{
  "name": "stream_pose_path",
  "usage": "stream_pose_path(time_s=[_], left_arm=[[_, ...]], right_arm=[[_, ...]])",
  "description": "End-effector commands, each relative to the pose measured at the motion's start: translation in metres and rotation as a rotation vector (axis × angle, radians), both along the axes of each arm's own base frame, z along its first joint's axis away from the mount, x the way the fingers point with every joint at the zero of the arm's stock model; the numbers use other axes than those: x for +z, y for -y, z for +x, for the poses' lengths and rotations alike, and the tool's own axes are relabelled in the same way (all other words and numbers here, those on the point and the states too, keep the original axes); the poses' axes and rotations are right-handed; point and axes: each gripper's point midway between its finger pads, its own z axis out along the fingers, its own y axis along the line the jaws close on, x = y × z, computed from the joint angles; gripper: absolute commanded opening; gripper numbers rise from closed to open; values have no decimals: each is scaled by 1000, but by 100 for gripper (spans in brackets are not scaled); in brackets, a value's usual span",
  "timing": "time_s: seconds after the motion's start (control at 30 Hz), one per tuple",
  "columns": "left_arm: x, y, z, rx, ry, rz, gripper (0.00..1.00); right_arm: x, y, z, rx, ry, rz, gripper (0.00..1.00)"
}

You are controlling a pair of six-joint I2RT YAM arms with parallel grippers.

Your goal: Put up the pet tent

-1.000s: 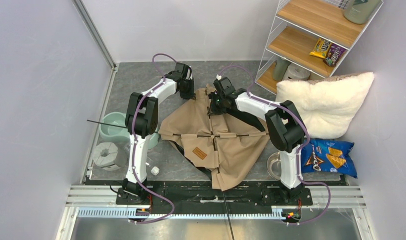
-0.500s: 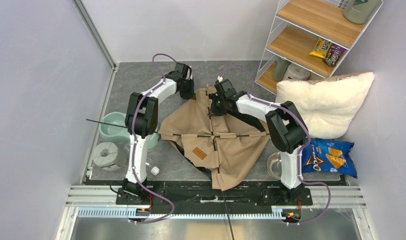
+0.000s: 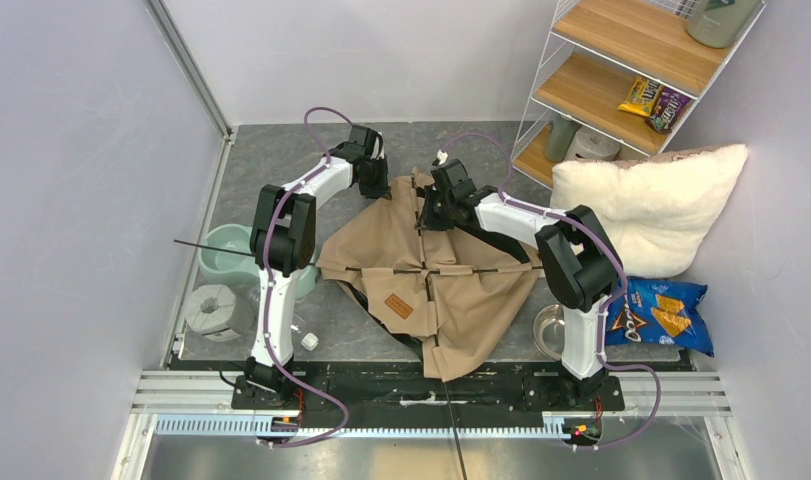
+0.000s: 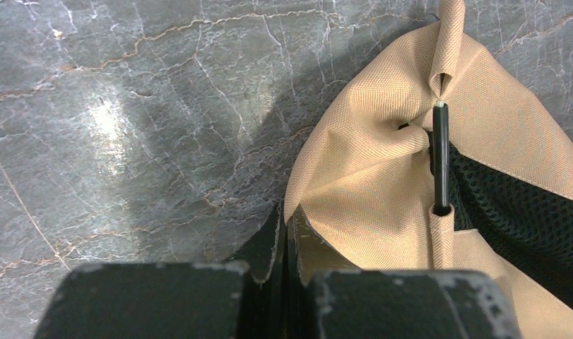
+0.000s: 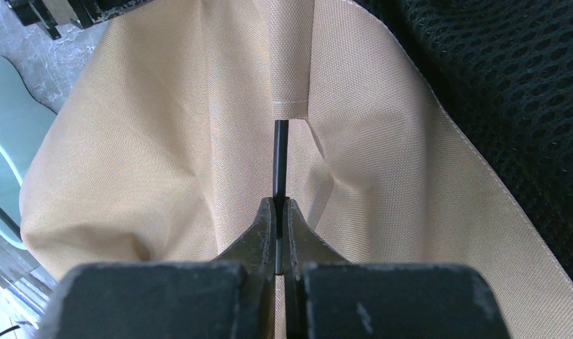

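Note:
The tan pet tent (image 3: 431,275) lies collapsed on the grey floor, with thin black poles crossing over it and a brown label patch (image 3: 398,306). My left gripper (image 3: 373,188) is at the tent's far left corner, shut on the fabric edge (image 4: 319,212). A black pole end (image 4: 440,155) sticks out of a sleeve beside black mesh. My right gripper (image 3: 424,215) is over the tent's far middle, shut on a thin black pole (image 5: 280,159) that runs into a tan fabric sleeve (image 5: 290,56).
A fluffy white pillow (image 3: 651,205) and a blue chip bag (image 3: 661,312) lie at the right. A wire shelf (image 3: 621,80) stands at the far right. A green bowl (image 3: 226,255), a tape roll (image 3: 213,305) and a loose pole (image 3: 196,244) are at the left. A metal bowl (image 3: 549,325) sits near the right arm's base.
My right gripper has shifted slightly to the right, still holding the pole. The left arm and the tent have barely moved.

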Motion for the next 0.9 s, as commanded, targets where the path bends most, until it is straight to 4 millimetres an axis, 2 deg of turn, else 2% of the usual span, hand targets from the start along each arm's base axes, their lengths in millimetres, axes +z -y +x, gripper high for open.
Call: stream_pose_path(time_s=[0.0,0.3,0.7,0.87], left_arm=[[-7,-4,-3,24,-14,13,2],[-7,-4,-4,21,-16,11,2],[-7,-3,-5,16,-17,9,2],[-7,-3,-5,16,-19,8,2]], right_arm=[[22,2,12,-46,68,13,0],[18,5,16,-75,64,3,0],[18,-9,13,12,53,56,0],[13,-1,16,-35,47,24,0]])
